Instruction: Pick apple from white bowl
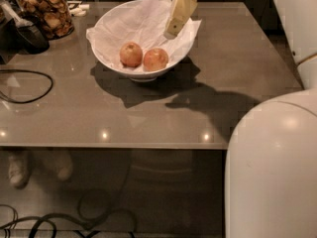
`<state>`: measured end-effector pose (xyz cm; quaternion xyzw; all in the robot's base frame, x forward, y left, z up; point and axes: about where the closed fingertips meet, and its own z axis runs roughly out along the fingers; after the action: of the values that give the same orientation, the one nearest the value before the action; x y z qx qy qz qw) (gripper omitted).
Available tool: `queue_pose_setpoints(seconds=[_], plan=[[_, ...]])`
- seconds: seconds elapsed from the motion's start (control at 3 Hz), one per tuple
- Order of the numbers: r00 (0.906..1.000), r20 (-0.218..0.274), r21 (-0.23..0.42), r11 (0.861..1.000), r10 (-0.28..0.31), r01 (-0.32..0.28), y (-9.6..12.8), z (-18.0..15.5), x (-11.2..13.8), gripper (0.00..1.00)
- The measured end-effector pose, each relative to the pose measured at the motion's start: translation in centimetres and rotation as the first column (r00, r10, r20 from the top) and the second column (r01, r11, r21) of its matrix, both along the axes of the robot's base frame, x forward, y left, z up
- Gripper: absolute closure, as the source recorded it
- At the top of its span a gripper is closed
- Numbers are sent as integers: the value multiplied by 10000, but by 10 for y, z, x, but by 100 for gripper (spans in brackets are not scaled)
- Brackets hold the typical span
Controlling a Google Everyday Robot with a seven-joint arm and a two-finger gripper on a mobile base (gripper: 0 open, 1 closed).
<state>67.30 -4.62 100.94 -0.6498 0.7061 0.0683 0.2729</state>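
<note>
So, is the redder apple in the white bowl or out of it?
In: the redder apple lies on paper inside the white bowl; the tool hangs over its right side.
</note>
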Motion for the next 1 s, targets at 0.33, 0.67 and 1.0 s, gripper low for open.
queue_pose_setpoints(seconds=[0.33,0.67,1.0], plan=[[9997,-246,12,10000,16,-16,7,-12,8,22],[9990,-443,32,10000,58,-57,11,-21,13,16],[9979,-626,27,9998,184,-182,21,-30,15,17]])
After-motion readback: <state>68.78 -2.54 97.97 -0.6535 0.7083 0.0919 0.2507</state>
